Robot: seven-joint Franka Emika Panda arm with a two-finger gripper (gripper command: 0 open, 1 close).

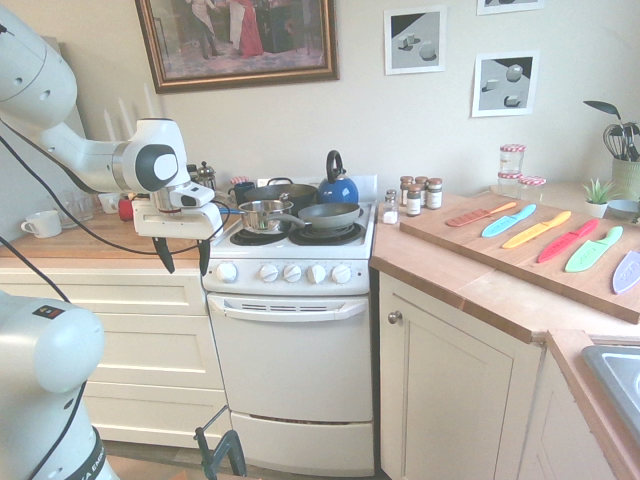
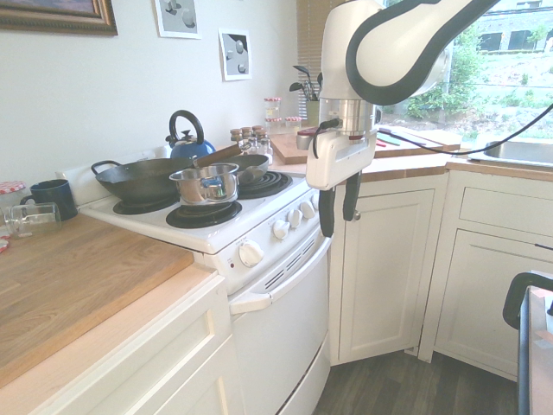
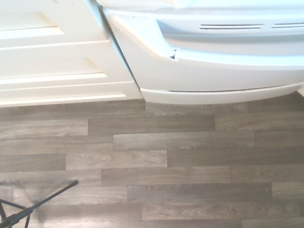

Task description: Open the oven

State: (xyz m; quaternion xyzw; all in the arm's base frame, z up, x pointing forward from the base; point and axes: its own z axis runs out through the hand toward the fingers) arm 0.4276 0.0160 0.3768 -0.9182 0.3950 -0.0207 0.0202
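Left of the stove [image 1: 292,340], the wooden countertop [image 1: 95,238] carries a white mug [image 1: 42,224]. Right of the stove, the wooden counter [image 1: 465,268] carries spice jars [image 1: 414,196], a cutting board [image 1: 540,250] and a small potted plant [image 1: 597,198].

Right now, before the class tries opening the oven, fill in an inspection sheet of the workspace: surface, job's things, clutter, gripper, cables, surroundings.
Surface: wooden countertop left of the stove in the first exterior view; plank floor in front.
Job's things: oven door closed, handle across its top, row of white knobs above.
Clutter: on the stove, a steel saucepan, dark pans and a blue kettle; colorful knives on a cutting board.
Gripper: fingers open and empty, gripper not touching the handle.
Cables: one loops along the arm; another crosses the second exterior view.
Surroundings: cream cabinets on both sides, framed painting on the wall.
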